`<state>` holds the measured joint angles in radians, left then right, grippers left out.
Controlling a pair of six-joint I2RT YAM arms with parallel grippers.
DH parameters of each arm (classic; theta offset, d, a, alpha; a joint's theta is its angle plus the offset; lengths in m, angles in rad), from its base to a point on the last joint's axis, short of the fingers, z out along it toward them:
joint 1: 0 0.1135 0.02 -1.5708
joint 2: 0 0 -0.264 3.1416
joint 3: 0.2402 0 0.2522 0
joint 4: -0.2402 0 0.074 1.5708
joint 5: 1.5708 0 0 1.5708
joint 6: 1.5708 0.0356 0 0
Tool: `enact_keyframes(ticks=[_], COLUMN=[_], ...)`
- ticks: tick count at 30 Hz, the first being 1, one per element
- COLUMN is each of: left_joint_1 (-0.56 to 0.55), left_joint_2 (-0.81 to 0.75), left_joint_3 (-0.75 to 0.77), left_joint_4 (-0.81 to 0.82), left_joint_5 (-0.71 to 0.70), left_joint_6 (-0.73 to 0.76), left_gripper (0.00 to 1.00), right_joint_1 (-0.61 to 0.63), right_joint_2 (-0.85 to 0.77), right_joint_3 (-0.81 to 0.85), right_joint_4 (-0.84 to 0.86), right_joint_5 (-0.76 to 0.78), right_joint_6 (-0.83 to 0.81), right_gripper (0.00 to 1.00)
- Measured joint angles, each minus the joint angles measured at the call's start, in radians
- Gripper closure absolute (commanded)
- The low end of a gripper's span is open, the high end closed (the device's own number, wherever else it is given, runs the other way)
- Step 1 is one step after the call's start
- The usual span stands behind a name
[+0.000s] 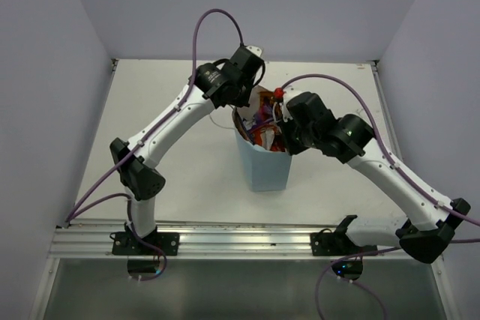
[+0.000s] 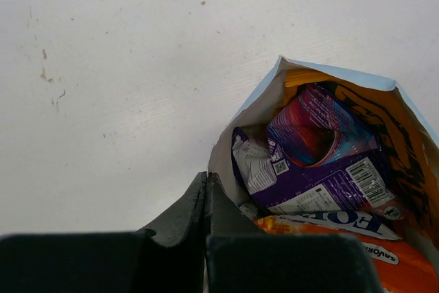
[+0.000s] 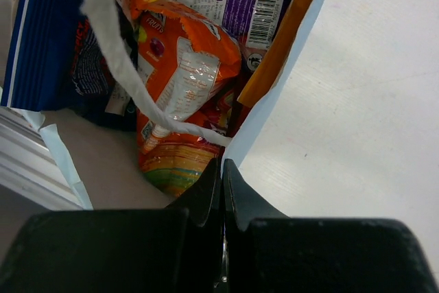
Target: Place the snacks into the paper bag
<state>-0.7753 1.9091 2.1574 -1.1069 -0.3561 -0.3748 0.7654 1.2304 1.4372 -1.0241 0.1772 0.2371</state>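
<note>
1. The left gripper (image 2: 206,186) is pinched fully closed, its tips right at the near rim of the paper bag (image 2: 257,104). Whether any paper is caught between them I cannot tell.
2. The right gripper (image 3: 221,169) is likewise clamped shut at the opposite rim, where the white string handle (image 3: 113,60) ends. Again, a grip on the paper cannot be confirmed.
3. The bag stands upright mid-table, between the two wrists, with the snacks inside it.
4. The purple-white packet (image 2: 309,193) shows a barcode and a small QR square; its fine print is too small to read.
5. A curled red-pink packet (image 2: 309,132) lies on top of it, with no legible wording.
6. The orange-white packet (image 3: 182,73) carries upright "SAVOUR…" lettering in the left wrist view, beneath large blue letters I cannot make out.
7. The large orange chip bag (image 2: 405,149) lines the bag's wall, its black script partly hidden.
8. The blue striped bag (image 3: 41,39) stands against the other side.
9. Around the bag is the white, lightly scuffed table (image 2: 123,87). A metal rail (image 1: 225,239) runs along its near edge.
</note>
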Motion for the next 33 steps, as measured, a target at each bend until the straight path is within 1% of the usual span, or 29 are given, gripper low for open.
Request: enact_keyframes(ticks=[7, 13, 17, 18, 19, 20, 21, 22, 23, 24, 26, 27, 28, 29, 31, 32, 33], left_joint_1=[0.008, 0.017, 0.017, 0.017, 0.017, 0.017, 0.017, 0.017, 0.017, 0.017, 0.017, 0.017, 0.017, 0.017, 0.017, 0.017, 0.017], left_joint_2=[-0.037, -0.122, -0.147, -0.148, -0.148, -0.148, -0.148, -0.147, -0.145, -0.141, -0.123, -0.117, -0.116, -0.121, -0.152, -0.179, -0.212], left_joint_3=[-0.026, -0.182, -0.218, -0.219, -0.219, -0.219, -0.217, -0.204, -0.182, -0.148, -0.039, 0.013, 0.055, 0.085, 0.091, 0.070, 0.040], left_joint_4=[-0.041, -0.009, 0.017, 0.020, 0.023, 0.024, 0.027, 0.026, 0.027, 0.024, 0.024, 0.030, 0.037, 0.050, 0.095, 0.129, 0.161], left_joint_5=[-0.045, -0.064, -0.064, -0.065, -0.065, -0.066, -0.068, -0.068, -0.069, -0.071, -0.076, -0.078, -0.080, -0.084, -0.095, -0.103, -0.116], left_joint_6=[0.000, -0.001, -0.007, -0.008, -0.008, -0.007, -0.003, 0.002, 0.008, 0.013, 0.024, 0.027, 0.028, 0.031, 0.036, 0.039, 0.047], left_gripper=[1.00, 1.00, 1.00, 1.00, 0.93, 0.79, 0.71, 0.61, 0.54, 0.46, 0.39, 0.37, 0.34, 0.33, 0.30, 0.24, 0.21], right_joint_1=[0.062, 0.068, 0.072, 0.072, 0.072, 0.072, 0.072, 0.072, 0.072, 0.072, 0.072, 0.072, 0.072, 0.072, 0.072, 0.072, 0.072], right_joint_2=[0.016, 0.012, -0.023, -0.027, -0.029, -0.029, -0.028, -0.028, -0.028, -0.025, -0.021, -0.020, -0.020, -0.021, -0.022, -0.023, -0.023], right_joint_3=[-0.004, -0.077, -0.124, -0.127, -0.128, -0.128, -0.128, -0.128, -0.124, -0.114, -0.084, -0.064, -0.045, -0.025, 0.013, 0.035, 0.056], right_joint_4=[0.029, 0.108, 0.154, 0.158, 0.159, 0.161, 0.165, 0.166, 0.165, 0.163, 0.162, 0.162, 0.161, 0.161, 0.154, 0.143, 0.129], right_joint_5=[0.013, 0.012, 0.008, 0.007, 0.009, 0.011, 0.013, 0.016, 0.019, 0.023, 0.035, 0.043, 0.050, 0.061, 0.095, 0.114, 0.138], right_joint_6=[0.039, 0.063, 0.080, 0.085, 0.090, 0.095, 0.097, 0.097, 0.093, 0.089, 0.084, 0.084, 0.084, 0.084, 0.088, 0.092, 0.095], right_gripper=[1.00, 1.00, 1.00, 0.89, 0.78, 0.65, 0.46, 0.40, 0.35, 0.32, 0.32, 0.33, 0.33, 0.35, 0.37, 0.38, 0.37])
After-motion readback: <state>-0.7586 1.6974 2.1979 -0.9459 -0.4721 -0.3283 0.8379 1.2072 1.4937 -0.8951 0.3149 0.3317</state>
